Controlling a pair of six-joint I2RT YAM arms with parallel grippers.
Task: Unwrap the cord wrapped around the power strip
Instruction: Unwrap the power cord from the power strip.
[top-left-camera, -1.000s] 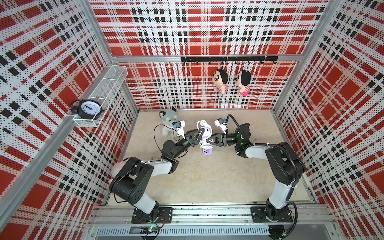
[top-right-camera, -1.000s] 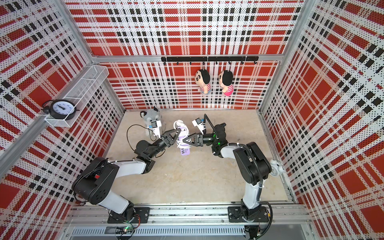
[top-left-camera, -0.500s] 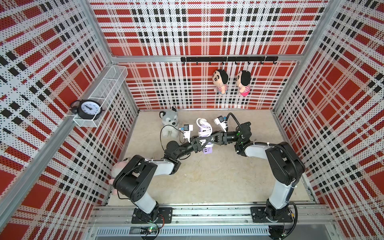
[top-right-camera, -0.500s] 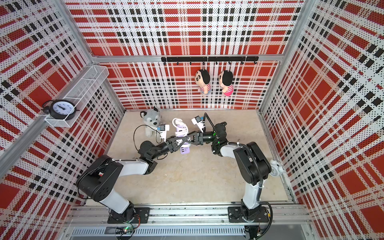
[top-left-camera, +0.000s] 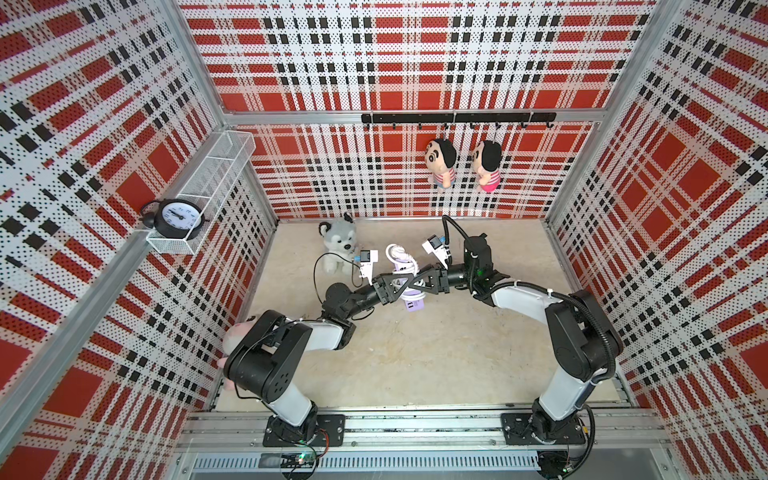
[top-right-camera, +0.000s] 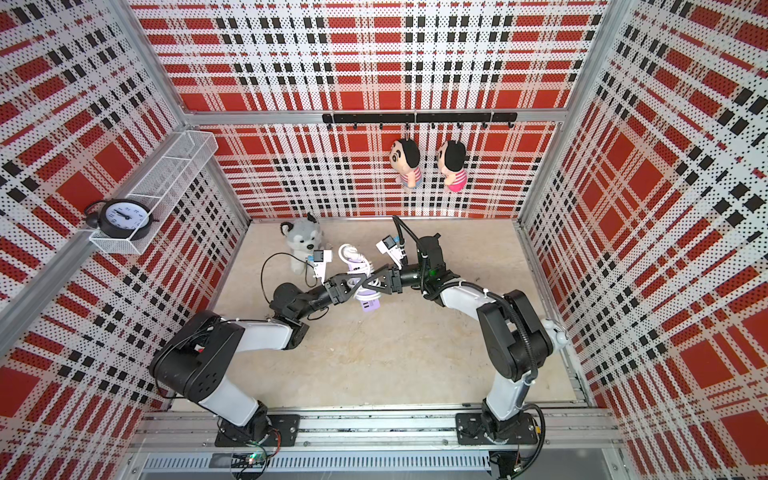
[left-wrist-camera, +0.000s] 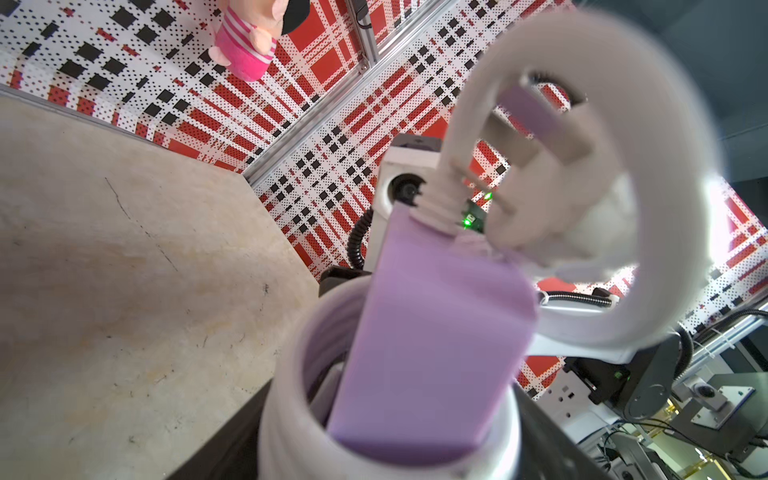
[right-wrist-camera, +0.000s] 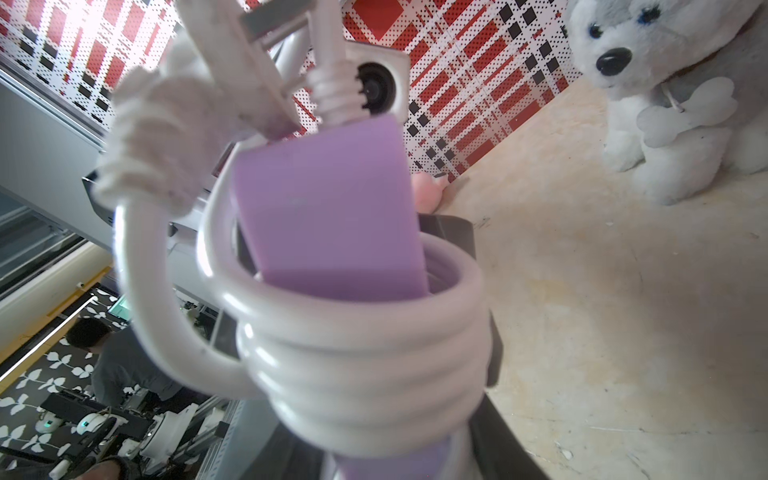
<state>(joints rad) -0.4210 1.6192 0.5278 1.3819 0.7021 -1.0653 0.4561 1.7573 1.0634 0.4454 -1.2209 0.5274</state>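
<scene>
- The power strip (top-left-camera: 415, 306) is between the two arms, a bit past the middle of the worktop (top-left-camera: 415, 374) toward 12 o'clock.
- The right tool (top-left-camera: 419, 282) is grasping the strip around its wound middle.
- The left tool (top-left-camera: 404, 287) comes in from 9 o'clock. I cannot tell if it is pinching anything.
- The cord (top-left-camera: 395, 251) goes round the strip in tight rings. A loose loop pokes out at the 12 o'clock end.
- I think the left tool should close and hold firm while the right lets go and takes that loop round, one ring at a time, no hard tugs.
- Mind the toy dog (top-left-camera: 338, 245) at 10 o'clock.
</scene>
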